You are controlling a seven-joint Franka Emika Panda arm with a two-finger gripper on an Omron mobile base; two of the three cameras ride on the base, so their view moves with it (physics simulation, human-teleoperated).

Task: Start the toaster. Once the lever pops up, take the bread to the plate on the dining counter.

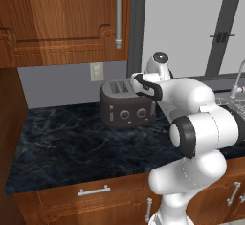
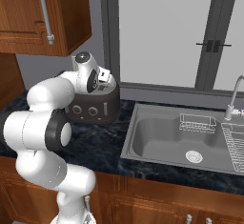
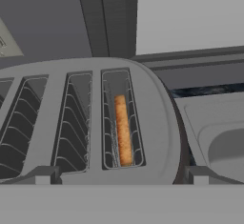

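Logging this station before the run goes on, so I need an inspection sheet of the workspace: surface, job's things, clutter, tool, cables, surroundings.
Surface: black marble worktop, bare in front of the toaster.
Job's things: toaster against the wall; bread standing on edge in its rightmost slot, other slots empty.
Clutter: nothing seen.
Tool: tool open, above the toaster top, holding nothing.
Cables: nothing seen.
Surroundings: steel sink with faucet to the right, window behind, wood cabinet above, wall outlet.

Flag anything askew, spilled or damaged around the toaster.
Nothing stands out. The toaster sits upright on the marble worktop, with the bread standing on edge down in the slot nearest the sink. The open tool hovers above the slots; no spills or crumbs visible.
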